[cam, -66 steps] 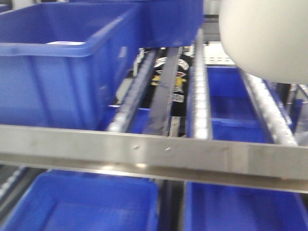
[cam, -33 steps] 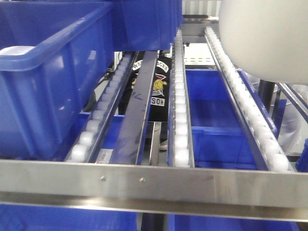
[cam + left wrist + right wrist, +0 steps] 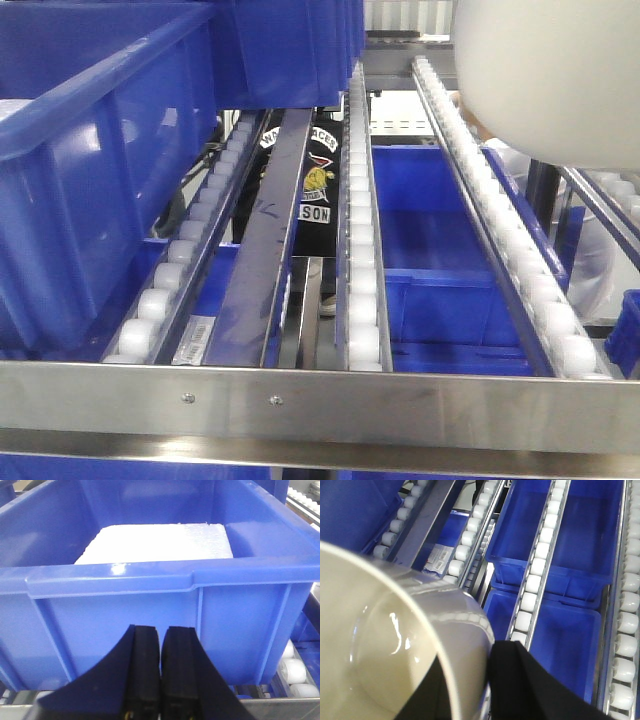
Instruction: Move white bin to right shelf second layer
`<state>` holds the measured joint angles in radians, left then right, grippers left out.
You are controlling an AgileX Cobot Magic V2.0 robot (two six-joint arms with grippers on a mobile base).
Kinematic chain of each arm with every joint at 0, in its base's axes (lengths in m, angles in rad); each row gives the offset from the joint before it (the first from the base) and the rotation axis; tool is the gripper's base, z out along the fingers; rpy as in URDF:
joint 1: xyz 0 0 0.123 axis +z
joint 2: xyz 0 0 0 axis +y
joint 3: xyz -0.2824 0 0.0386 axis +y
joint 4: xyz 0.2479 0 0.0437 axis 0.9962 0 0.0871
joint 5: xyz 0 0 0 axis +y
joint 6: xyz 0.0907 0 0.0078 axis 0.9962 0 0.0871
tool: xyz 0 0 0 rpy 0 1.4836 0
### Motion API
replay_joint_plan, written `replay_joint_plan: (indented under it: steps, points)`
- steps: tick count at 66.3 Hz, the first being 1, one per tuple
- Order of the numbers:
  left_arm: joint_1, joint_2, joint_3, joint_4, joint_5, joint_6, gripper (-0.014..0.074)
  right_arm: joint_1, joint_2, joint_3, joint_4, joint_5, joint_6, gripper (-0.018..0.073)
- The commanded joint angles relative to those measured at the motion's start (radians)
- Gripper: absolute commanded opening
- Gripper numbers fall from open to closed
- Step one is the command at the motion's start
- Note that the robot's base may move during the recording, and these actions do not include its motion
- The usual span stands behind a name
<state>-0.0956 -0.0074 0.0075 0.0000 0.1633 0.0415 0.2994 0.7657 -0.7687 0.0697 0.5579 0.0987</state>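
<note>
The white bin [image 3: 555,75] hangs in the air at the top right of the front view, above the roller lanes of the shelf level [image 3: 360,250]. In the right wrist view my right gripper [image 3: 475,680] is shut on the white bin [image 3: 380,645], one finger inside its wall and one finger outside. The bin's mouth is tilted toward the camera. The shelf's flat steel front rail [image 3: 320,405] with screws runs across the bottom of the front view. My left gripper [image 3: 160,645] is shut and empty, just in front of a blue crate [image 3: 150,590].
A large blue crate [image 3: 90,170] sits on the rollers at the left of the shelf level. The crate in the left wrist view holds a white foam block [image 3: 155,542]. More blue crates [image 3: 555,545] lie on the level below. A steel divider strip [image 3: 265,240] runs between roller lanes.
The view has moved forward and up toward the shelf: the front rail sank lower in the frame and the roller lanes stretch out. The white bin stays at the top right.
</note>
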Motion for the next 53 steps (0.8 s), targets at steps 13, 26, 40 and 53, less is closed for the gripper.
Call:
replay_joint_plan:
  steps: [13,26,40,53]
  points:
    - [-0.006,-0.003,0.037,0.0,-0.086,-0.003,0.0085,0.0,-0.01,-0.032,0.0,-0.097,-0.003,0.0052]
    - [-0.006,-0.003,0.037,0.0,-0.086,-0.003,0.0085,0.0,-0.01,-0.032,0.0,-0.097,-0.003,0.0052]
    - [-0.006,-0.003,0.037,-0.084,-0.184,-0.035,0.0085,0.0,-0.01,-0.032,0.0,-0.097,-0.003,0.0052]
    - [-0.006,-0.003,0.037,-0.084,-0.194,-0.035,0.0085,0.0,-0.01,-0.032,0.0,-0.097,-0.003,0.0052]
